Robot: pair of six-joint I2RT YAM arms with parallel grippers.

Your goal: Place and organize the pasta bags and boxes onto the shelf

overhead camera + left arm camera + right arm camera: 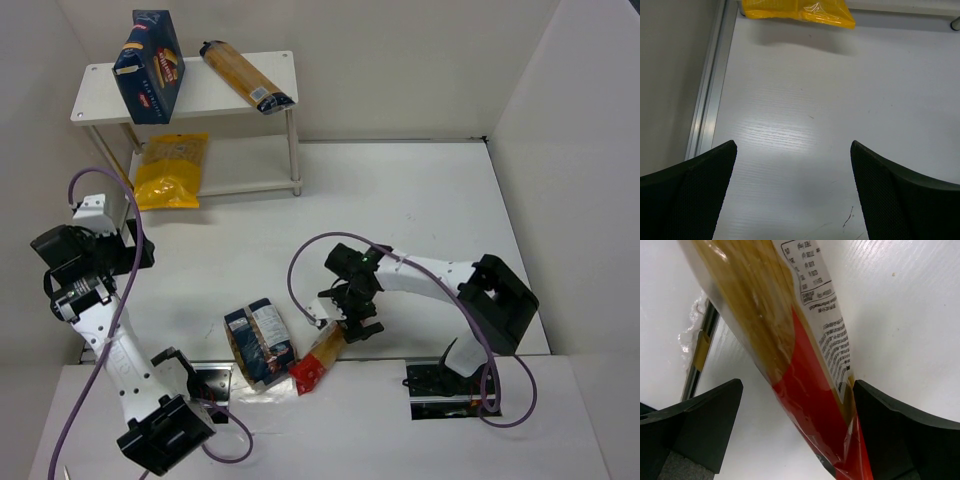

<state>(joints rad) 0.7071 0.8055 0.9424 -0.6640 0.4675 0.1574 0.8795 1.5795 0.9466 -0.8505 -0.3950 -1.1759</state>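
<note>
Shelf (215, 92): white two-tier rack, upper left.
Carton (148, 65): dark blue, upright on top board.
Clear spaghetti (243, 75): diagonal on top board, blue end right.
Yellow pouch (172, 170): flat on lower board.
Blue bag (260, 342): plump, lower centre.
Red spaghetti (318, 360): slanted just right of it.

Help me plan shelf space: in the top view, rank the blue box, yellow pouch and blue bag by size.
1. blue box
2. yellow pouch and blue bag: look alike, unranked

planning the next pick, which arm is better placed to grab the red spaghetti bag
Right. The right gripper, open, straddles the red spaghetti bag; the left gripper hovers open near the yellow pouch, well away from it.
</note>
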